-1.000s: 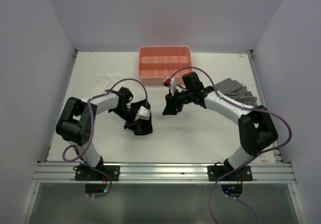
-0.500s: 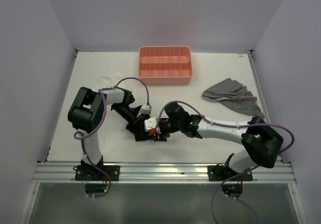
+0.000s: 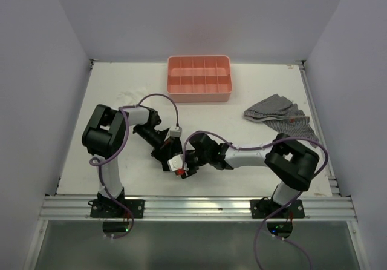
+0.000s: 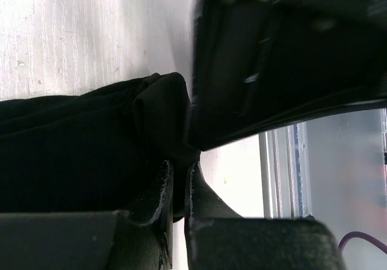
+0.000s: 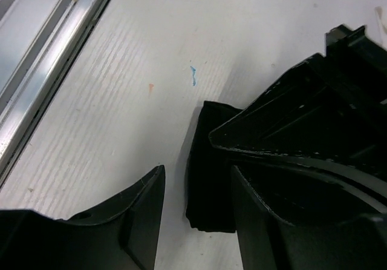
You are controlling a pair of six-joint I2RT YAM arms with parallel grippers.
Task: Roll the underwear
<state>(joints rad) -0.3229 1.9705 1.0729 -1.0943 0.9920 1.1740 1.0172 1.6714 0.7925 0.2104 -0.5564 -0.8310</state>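
The black underwear [image 4: 72, 149] lies bunched into a thick fold on the white table. My left gripper [image 4: 179, 172] is shut on its edge, with fabric pinched between the nearly closed jaws. My right gripper [image 5: 196, 174] is open, and one end of the underwear [image 5: 208, 182] lies between its fingers without touching the left finger. In the top view both grippers meet near the table's front middle, the left gripper [image 3: 171, 155] and the right gripper [image 3: 186, 163], and they hide most of the garment.
A pink tray [image 3: 199, 92] stands at the back middle. A grey checked cloth [image 3: 278, 116] lies at the right. A thin white cloth [image 3: 129, 97] lies at the back left. A metal rail [image 3: 193, 208] runs along the near edge, close to the grippers.
My right arm has swung from mid-table down and left to the left gripper, and its open jaws now straddle the underwear's end. The left gripper has shifted slightly, still holding the fabric.
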